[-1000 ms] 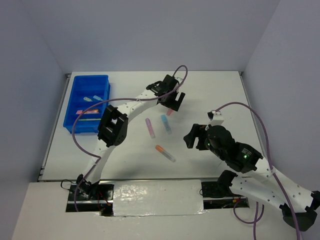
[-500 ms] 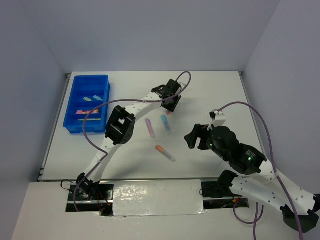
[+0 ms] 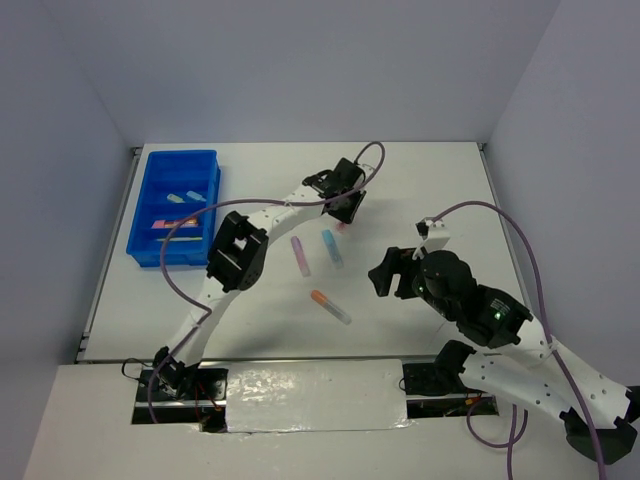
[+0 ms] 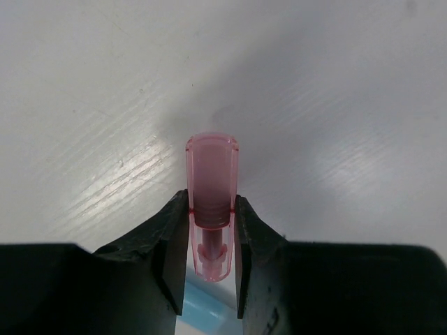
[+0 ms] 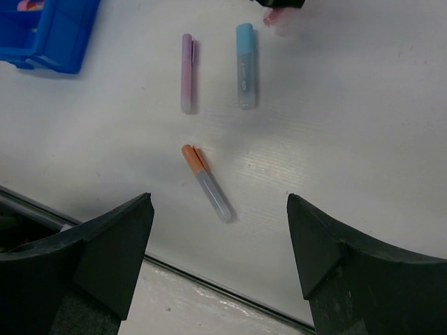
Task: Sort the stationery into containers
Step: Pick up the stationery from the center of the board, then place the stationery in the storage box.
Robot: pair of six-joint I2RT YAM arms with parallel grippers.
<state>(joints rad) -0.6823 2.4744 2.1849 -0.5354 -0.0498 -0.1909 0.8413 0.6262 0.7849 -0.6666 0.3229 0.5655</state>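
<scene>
Reaching to the far middle of the table (image 3: 440, 180) in the overhead view, the left gripper (image 3: 345, 208) sits well right of the blue tray (image 3: 170, 158). Its wrist view shows both fingers (image 4: 174, 241) clamped on a pink marker (image 4: 211, 178). The right wrist view shows the right gripper (image 5: 220, 241) spread wide above the purple marker (image 5: 186, 73), light blue marker (image 5: 244, 64) and orange marker (image 5: 206, 183).

We can read no text, brand, number or sign on anything in these views. The only marking we make out is a small dark print on the barrel of the light blue marker (image 5: 245, 66), and it is too small and blurred for us to read.
</scene>
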